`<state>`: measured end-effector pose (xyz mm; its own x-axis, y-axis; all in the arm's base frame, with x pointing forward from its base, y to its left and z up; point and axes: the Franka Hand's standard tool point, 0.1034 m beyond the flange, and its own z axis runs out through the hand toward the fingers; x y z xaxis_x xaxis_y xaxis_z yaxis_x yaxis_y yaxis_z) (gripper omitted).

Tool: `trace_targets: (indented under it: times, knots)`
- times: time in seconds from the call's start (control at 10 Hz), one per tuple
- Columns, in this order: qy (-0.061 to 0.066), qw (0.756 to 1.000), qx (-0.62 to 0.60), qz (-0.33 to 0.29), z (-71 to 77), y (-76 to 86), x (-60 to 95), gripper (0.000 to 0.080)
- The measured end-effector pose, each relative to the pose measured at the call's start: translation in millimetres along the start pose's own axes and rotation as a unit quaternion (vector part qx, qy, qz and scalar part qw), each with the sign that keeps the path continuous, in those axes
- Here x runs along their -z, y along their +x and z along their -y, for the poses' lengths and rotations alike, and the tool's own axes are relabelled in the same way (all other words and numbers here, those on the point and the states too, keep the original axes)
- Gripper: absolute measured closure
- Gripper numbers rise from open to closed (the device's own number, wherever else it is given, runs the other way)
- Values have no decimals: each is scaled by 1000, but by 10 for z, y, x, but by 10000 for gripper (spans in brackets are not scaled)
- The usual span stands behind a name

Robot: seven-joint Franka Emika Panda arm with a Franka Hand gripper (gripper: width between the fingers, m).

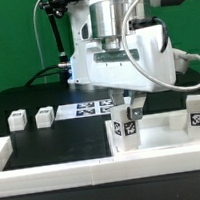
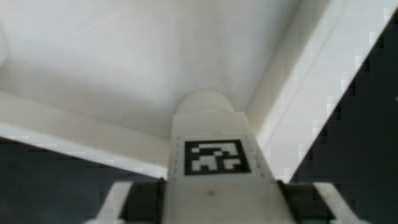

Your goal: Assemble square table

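Black work surface (image 1: 53, 144) fills the scene. Long white border bars (image 1: 56, 173) close it at the front, and the marker board (image 1: 87, 109) lies flat at the back. The slab (image 1: 164, 133) of the square table rests at the exterior view's right, against the front bar.

You have the gripper (image 1: 127, 111) low over the slab's corner on the exterior view's left. Its jaws stand narrow, clamped on the held leg (image 1: 124, 125), which is upright with its tag facing the camera. In the wrist view this leg sits between both fingers (image 2: 139, 205) and points toward the inner corner of the raised rim. If its end already touches the slab, I cannot tell.

For the progress, I judge you are near the middle. One standing leg (image 1: 197, 112) is upright at the slab's other side and seems already fitted, though the joint is not visible. The second is in hand. Two loose legs (image 1: 30, 119) wait side by side at the exterior view's left, well apart from the slab, not yet used.
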<state>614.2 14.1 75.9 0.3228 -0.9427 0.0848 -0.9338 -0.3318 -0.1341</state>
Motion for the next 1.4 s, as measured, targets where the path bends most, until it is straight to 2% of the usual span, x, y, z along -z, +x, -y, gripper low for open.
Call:
trace_targets:
  times: [0.1,0.2,0.3,0.4,0.5,0.8,1.1,1.4]
  knots:
    - [0,1000,-3,0,1,-4,-1,504]
    - [0,1000,8,0,-1,1,-1,346]
    - [0,999,53,0,-11,35,-1,223]
    - [0,998,69,0,-13,56,2,223]
    - [0,993,115,-1,-16,83,4,165]
    - [0,956,295,-1,-27,109,-1,151]
    - [-1,931,366,-1,-29,117,-1,151]
    - [-3,865,502,-2,-22,101,-4,151]
